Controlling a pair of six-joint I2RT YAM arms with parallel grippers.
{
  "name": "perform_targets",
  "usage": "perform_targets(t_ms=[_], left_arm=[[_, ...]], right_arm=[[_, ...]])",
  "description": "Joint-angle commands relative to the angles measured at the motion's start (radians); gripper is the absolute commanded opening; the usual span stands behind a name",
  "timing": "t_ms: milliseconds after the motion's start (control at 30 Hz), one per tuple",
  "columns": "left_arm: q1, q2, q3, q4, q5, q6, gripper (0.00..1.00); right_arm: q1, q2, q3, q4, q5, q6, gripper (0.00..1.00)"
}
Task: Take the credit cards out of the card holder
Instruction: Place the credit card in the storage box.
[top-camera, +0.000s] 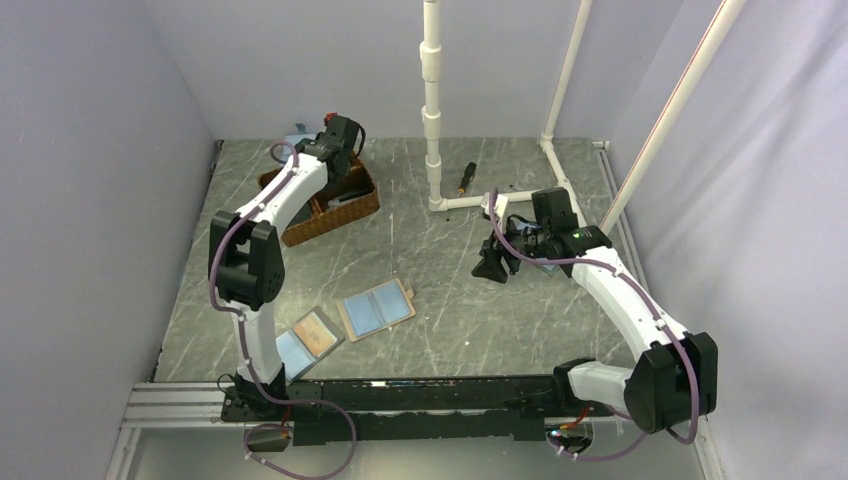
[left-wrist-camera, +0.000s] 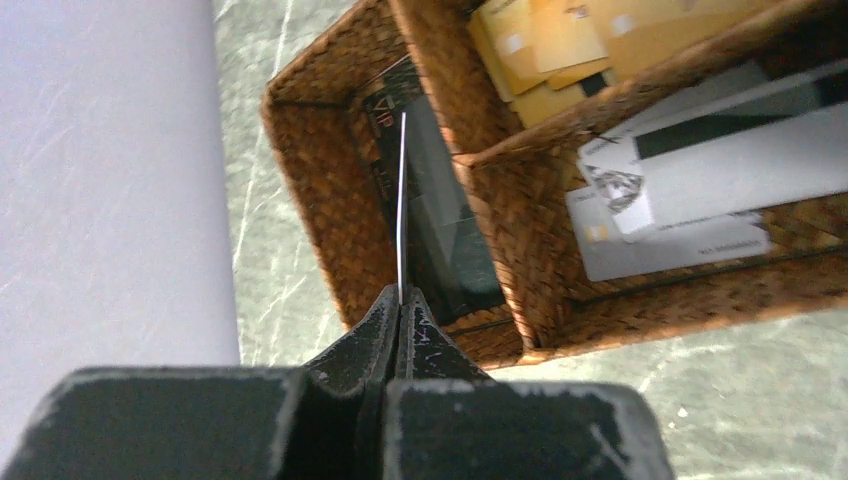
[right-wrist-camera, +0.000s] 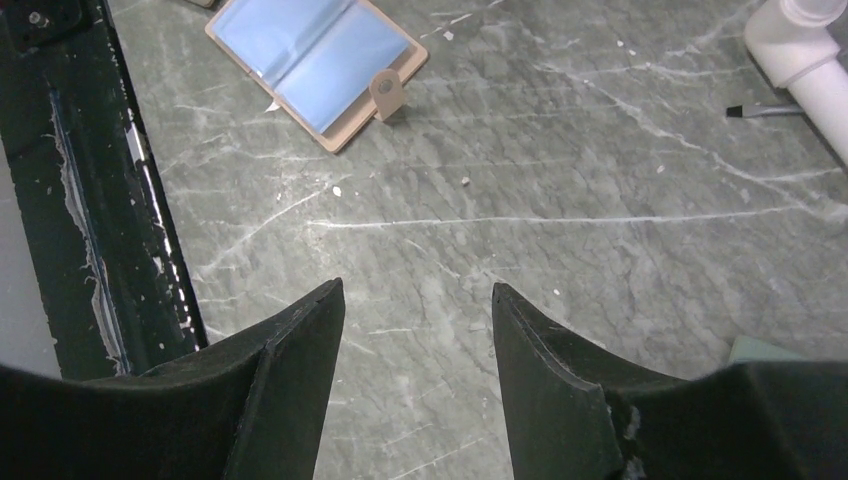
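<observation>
The card holder (top-camera: 376, 308) lies open and flat on the table, two light-blue panels with tan edging; in the right wrist view the card holder (right-wrist-camera: 315, 60) shows a tan tab on its edge. My left gripper (left-wrist-camera: 401, 295) is shut on a credit card (left-wrist-camera: 401, 200), seen edge-on as a thin pale line, above the left compartment of a wicker basket (left-wrist-camera: 330, 200). From above, the left gripper (top-camera: 338, 140) hangs over that basket (top-camera: 300, 232). My right gripper (right-wrist-camera: 418, 290) is open and empty over bare table, right of the holder, as the right gripper (top-camera: 490, 265) also shows from above.
The basket's compartments hold dark cards (left-wrist-camera: 450, 240), gold cards (left-wrist-camera: 560, 40) and white cards (left-wrist-camera: 700, 170). A second folder with a brown half (top-camera: 308, 340) lies near the left arm's base. A white pipe frame (top-camera: 432, 120) and a screwdriver (top-camera: 466, 178) stand at the back.
</observation>
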Motion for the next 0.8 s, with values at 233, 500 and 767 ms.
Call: perform_targets(t_ms=[233,500,767], left_arm=[[-0.010,-0.114,-0.068,0.212,0.221,0.206,0.00],[-0.022,-0.097,-0.042,0.239,0.291,0.240,0.00],[-0.025,-0.066,-0.054,0.260,0.307,0.301,0.00]], right_arm=[[-0.032,-0.023,0.034,-0.022,-0.027,-0.050,0.59],[-0.043,-0.031,0.034,-0.024,-0.032,-0.050,0.59],[-0.050,-0.030,0.037,-0.030,-0.043,-0.052,0.59]])
